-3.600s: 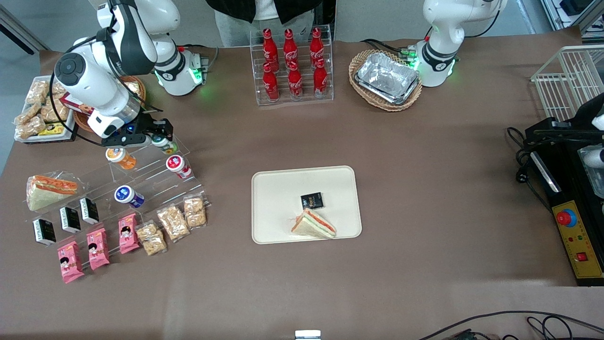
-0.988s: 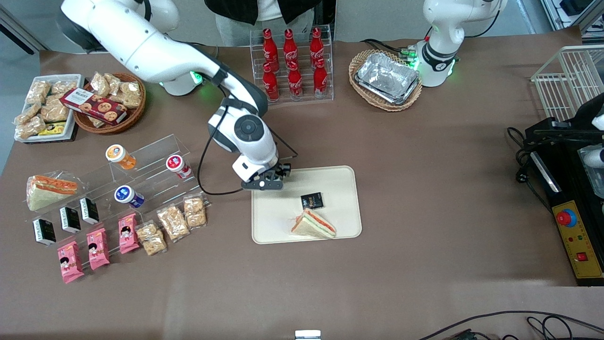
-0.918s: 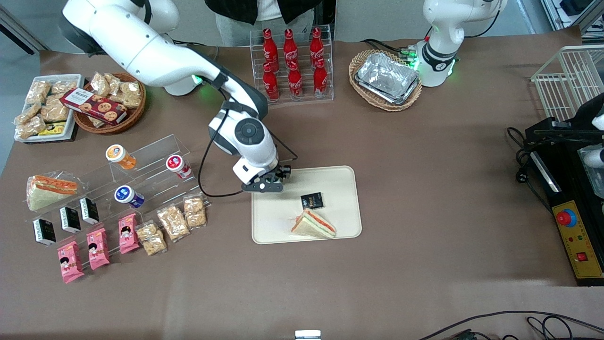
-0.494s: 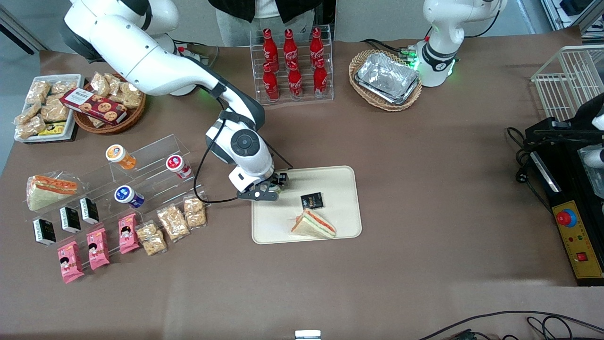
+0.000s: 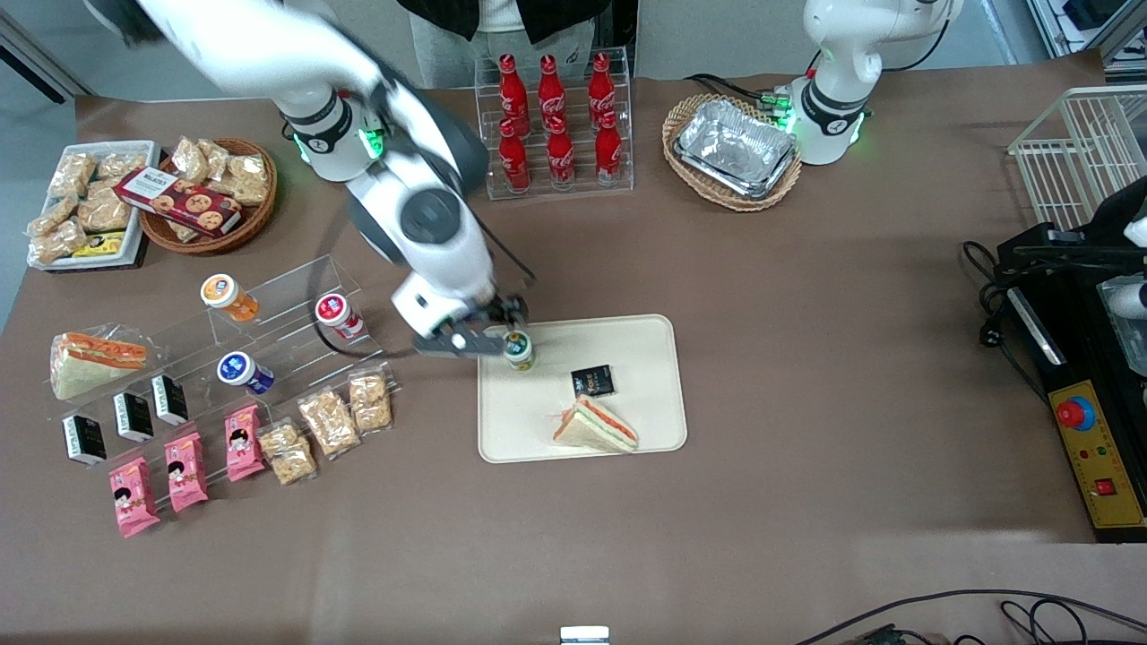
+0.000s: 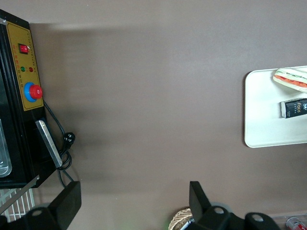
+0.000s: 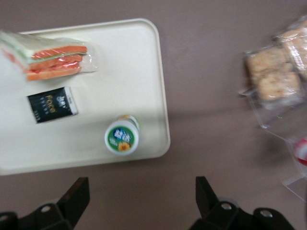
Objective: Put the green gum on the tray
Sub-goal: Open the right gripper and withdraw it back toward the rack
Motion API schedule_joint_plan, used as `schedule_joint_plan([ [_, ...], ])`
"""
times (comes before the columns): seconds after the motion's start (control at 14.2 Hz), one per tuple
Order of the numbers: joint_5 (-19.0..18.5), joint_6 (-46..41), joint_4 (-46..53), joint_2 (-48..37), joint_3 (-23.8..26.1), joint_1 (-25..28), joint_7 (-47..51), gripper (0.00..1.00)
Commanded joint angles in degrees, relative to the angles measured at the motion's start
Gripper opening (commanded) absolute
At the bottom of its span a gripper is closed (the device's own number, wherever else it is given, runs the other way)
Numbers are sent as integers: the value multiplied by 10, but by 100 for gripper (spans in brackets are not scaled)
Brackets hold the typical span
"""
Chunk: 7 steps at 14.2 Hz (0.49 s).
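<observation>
The green gum [image 5: 518, 348] stands upright on the cream tray [image 5: 645, 340], near the tray's corner closest to the working arm's base. It shows in the right wrist view [image 7: 122, 135] with its green-rimmed white lid up, on the tray [image 7: 139, 57]. My gripper [image 5: 475, 333] is open and empty, raised above the table just off the tray's edge, beside the gum. Its two dark fingers [image 7: 76, 196] stand wide apart over bare table. The tray [image 6: 261, 110] also shows in the left wrist view.
A sandwich [image 5: 595, 425] and a black packet [image 5: 592, 381] lie on the tray. A clear stepped stand [image 5: 287, 313] holds orange-lidded [image 5: 228, 298], red-lidded [image 5: 338, 314] and blue-lidded [image 5: 243, 372] bottles. Snack packets [image 5: 330, 421] lie nearer the camera. A cola rack [image 5: 556, 121] and a foil tray in a wicker basket [image 5: 733, 150] stand farther away.
My gripper carried the gum from the stand to the tray, lowered it, let go, then opened and rose away toward the stand. The gum now stands free on the tray.
</observation>
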Motion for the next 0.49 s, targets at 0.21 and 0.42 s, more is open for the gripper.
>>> schedule_joint_plan([
  [0.21,107,-184,-25,-235,-174,-13,-239,98],
  [0.42,132,-215,-25,-273,-289,-10,-387,99],
])
